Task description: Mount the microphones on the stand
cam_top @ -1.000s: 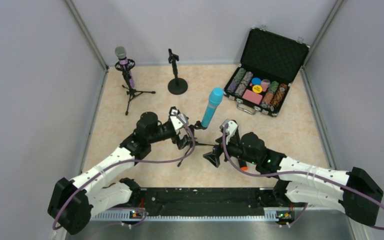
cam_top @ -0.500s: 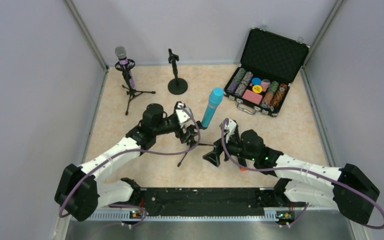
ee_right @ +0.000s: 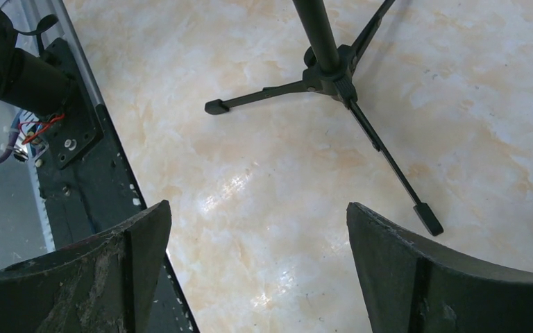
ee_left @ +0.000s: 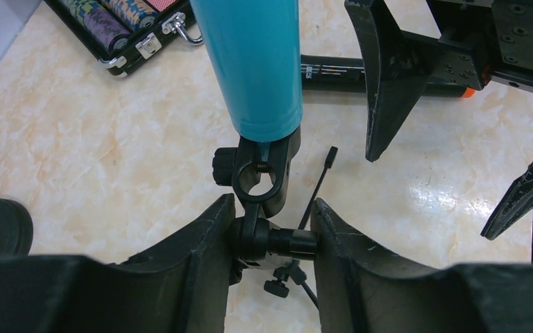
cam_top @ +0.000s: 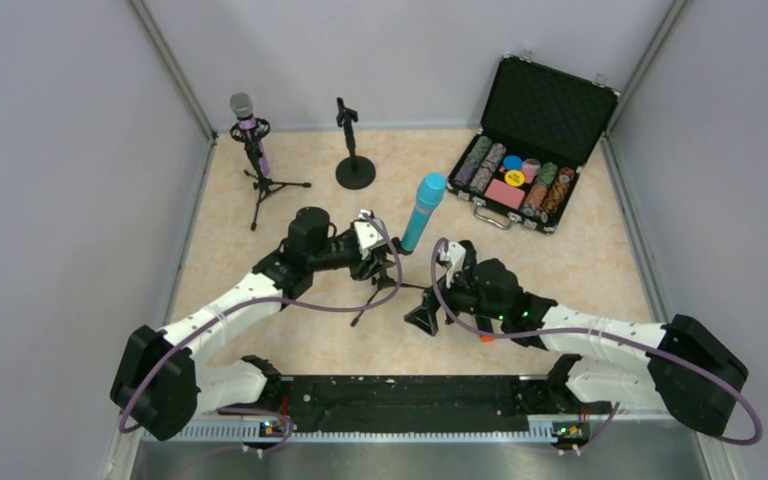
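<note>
1. Desk [cam_top: 580,260] layout sets the limits: an open chip case [cam_top: 550,105] sits at the back right, a rear tripod [cam_top: 260,185] at the back left carries the purple microphone [cam_top: 243,108], and a round-base stand [cam_top: 354,170] beside it is bare.
2. The near tripod [ee_right: 326,62] stands between the 2 arms with its legs splayed on the desk. Any push should go straight down its pole, because a sideways shove would probably tip it.
3. The light blue microphone [cam_top: 423,212] sits tail-down in the near tripod's clip [ee_left: 260,173], tilted. It looks seated, so the step in hand seems to be steadying or setting its angle.
4. The black microphone [ee_left: 347,73] lies flat on the desk under the right arm, with its orange end [ee_left: 466,92] toward the base rail. It is not yet mounted.
5. The right pincer [ee_right: 257,206] is spread wide and empty above the tripod's legs. Keep it clear of them.
6. The left pincer [ee_left: 272,205] is pinching the swivel joint [ee_left: 277,241] under the clip. Keep a firm squeeze on it and turn slowly.
</note>
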`<action>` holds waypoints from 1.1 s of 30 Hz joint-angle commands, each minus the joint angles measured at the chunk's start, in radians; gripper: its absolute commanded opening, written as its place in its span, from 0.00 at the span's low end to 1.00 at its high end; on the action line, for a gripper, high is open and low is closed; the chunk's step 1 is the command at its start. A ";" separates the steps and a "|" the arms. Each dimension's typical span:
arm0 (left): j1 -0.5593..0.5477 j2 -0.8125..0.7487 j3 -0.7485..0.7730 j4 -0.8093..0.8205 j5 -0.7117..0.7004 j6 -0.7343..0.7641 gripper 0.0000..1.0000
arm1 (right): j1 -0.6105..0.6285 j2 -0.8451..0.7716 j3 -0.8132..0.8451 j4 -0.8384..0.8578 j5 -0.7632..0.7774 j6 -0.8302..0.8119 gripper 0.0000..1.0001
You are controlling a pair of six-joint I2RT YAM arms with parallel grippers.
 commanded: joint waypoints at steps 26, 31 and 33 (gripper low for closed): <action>-0.005 -0.089 0.087 0.321 0.042 -0.279 0.00 | -0.009 0.022 0.061 0.270 0.192 -0.077 0.91; -0.009 -0.109 0.062 0.390 0.023 -0.309 0.00 | -0.008 0.039 0.088 0.284 0.187 -0.078 0.90; -0.010 -0.112 0.050 0.436 0.018 -0.343 0.00 | -0.009 0.040 0.093 0.291 0.187 -0.079 0.89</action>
